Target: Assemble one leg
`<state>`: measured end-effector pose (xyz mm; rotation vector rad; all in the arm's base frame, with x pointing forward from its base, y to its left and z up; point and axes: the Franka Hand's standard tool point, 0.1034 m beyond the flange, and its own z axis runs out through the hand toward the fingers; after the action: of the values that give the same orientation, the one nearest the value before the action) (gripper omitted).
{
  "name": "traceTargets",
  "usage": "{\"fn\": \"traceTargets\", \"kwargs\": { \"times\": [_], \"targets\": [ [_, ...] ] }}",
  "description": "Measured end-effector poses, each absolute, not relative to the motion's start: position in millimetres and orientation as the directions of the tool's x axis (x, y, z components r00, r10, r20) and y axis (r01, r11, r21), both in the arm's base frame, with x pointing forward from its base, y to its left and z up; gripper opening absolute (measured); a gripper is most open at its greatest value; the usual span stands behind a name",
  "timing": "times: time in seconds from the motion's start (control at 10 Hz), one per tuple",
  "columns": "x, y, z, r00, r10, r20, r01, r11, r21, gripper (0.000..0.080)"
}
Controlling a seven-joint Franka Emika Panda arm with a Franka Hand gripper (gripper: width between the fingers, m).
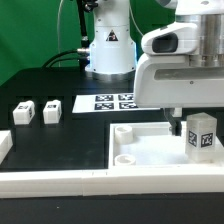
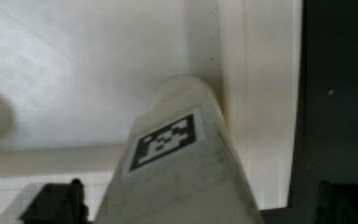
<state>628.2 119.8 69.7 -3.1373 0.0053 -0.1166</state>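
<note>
One leg [image 1: 203,135], a white block with a tag, stands slightly tilted at the near right corner of the large white panel [image 1: 145,150]. My gripper [image 1: 195,124] hangs over it, with its fingers on either side. In the wrist view the leg [image 2: 176,150] runs up between the two dark fingertips [image 2: 55,202], with a gap on each side, so the gripper [image 2: 197,205] is open around it. The panel [image 2: 87,80] lies below, and a round socket shows at its edge. Two more legs [image 1: 22,113] [image 1: 52,111] sit on the dark table at the exterior view's left.
The marker board [image 1: 105,102] lies in front of the arm's base [image 1: 108,50]. A white bar [image 1: 90,185] runs along the front. A white part [image 1: 3,145] shows at the exterior view's left edge.
</note>
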Motion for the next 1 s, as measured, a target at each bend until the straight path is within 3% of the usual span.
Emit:
{"fn": "traceTargets", "kwargs": {
  "times": [0.2, 0.5, 0.8, 1.0],
  "targets": [
    [629.1, 117.6, 69.9, 0.975, 0.209, 0.077, 0.208, -0.978, 0.021, 0.0649],
    [629.0, 116.7, 69.3, 0.954, 0.291, 0.074, 0.289, -0.957, 0.026, 0.0649],
    [628.9, 116.6, 69.1, 0.954, 0.291, 0.073, 0.289, -0.957, 0.026, 0.0291],
    [628.7, 116.6, 68.9, 0.954, 0.29, 0.073, 0.289, -0.957, 0.026, 0.0291]
  ]
}}
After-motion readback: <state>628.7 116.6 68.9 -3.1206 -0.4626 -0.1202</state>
